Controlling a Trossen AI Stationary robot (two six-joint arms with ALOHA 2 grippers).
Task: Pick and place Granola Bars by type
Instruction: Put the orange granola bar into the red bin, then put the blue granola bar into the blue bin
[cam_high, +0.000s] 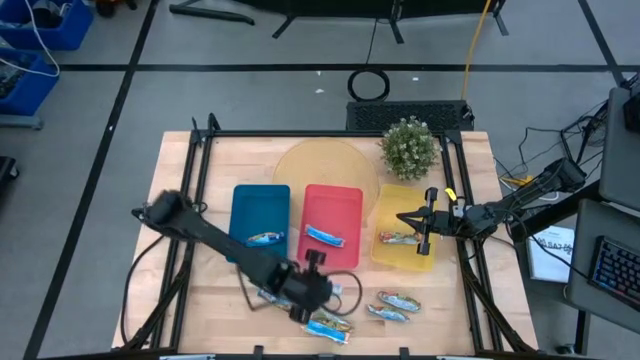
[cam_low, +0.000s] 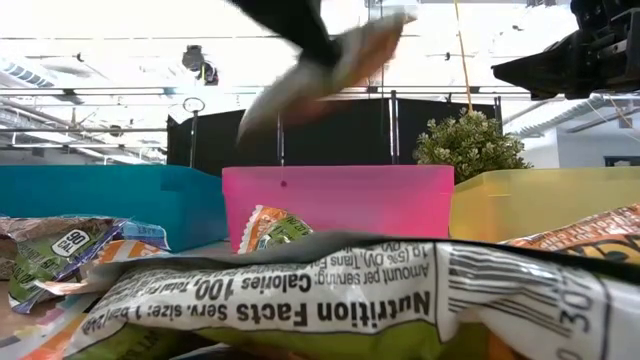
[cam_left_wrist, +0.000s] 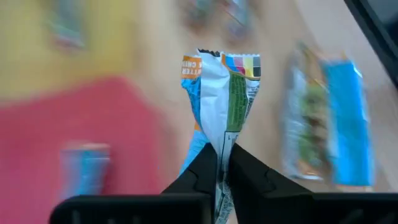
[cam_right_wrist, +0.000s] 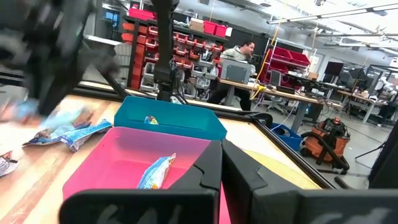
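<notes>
holding one bar apiece: blue tray (cam_high: 260, 205) with a granola bar (cam_high: 265, 239) at its near end, red tray (cam_high: 332, 200) with a blue-wrapped bar (cam_high: 325, 237) lying aslant near the middle, yellow tray (cam_high: 405, 205) with a bar (cam_high: 398, 239) toward its near side. standing side by side across the middle of the wooden table (cam_high: 220, 310), blue leftmost, yellow rightmost, just under a small potted plant (cam_high: 410, 146).

pinched shut on the crimped end of a silver-and-blue bar (cam_left_wrist: 217, 93), left gripper (cam_high: 312, 268), lifted in front of the red tray's near edge. right gripper (cam_high: 425, 232) poised over the yellow tray, fingers drawn together on nothing.

lying loose on the table in front of the trays: bars close by the left gripper, two more (cam_high: 398, 301) (cam_high: 386, 314) near the yellow tray.
</notes>
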